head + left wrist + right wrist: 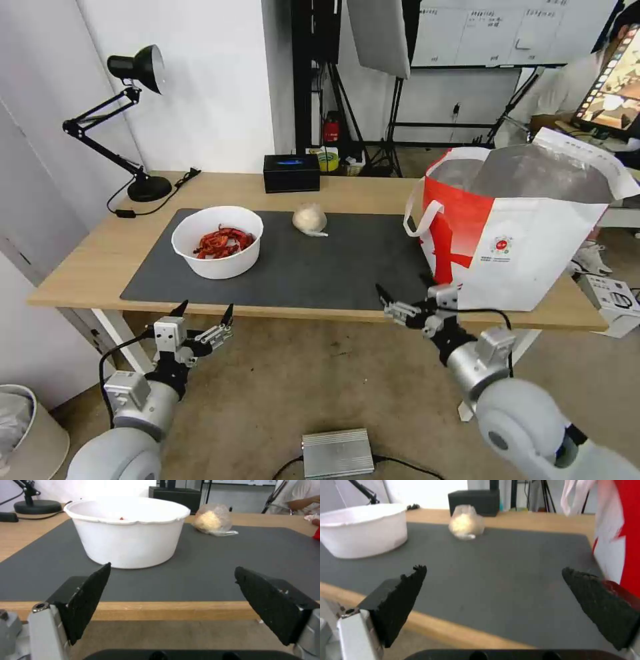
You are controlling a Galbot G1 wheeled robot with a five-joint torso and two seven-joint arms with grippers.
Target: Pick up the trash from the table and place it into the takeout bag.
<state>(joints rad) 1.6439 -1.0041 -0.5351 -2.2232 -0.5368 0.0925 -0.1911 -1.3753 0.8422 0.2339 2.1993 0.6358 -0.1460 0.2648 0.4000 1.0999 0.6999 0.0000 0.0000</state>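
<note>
At the table's front edge both tools, left (203,313) and right (403,287), gape empty; bag (527,233) cropped.

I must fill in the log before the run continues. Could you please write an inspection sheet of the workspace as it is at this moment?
Surface: light-wood table carrying a dark grey mat.
Job's things: white bowl of red scraps on the mat's left part; beige lump in clear wrap at the mat's far edge; takeout bag upright and open at the table's right end.
Clutter: black box and desk lamp at the back.
Grippers: left gripper open, in front of the table edge, near the bowl; right gripper open, at the front edge beside the bag.
Cables: lamp cord on the table.
Surroundings: tripods behind; a silver box on the floor.
</note>
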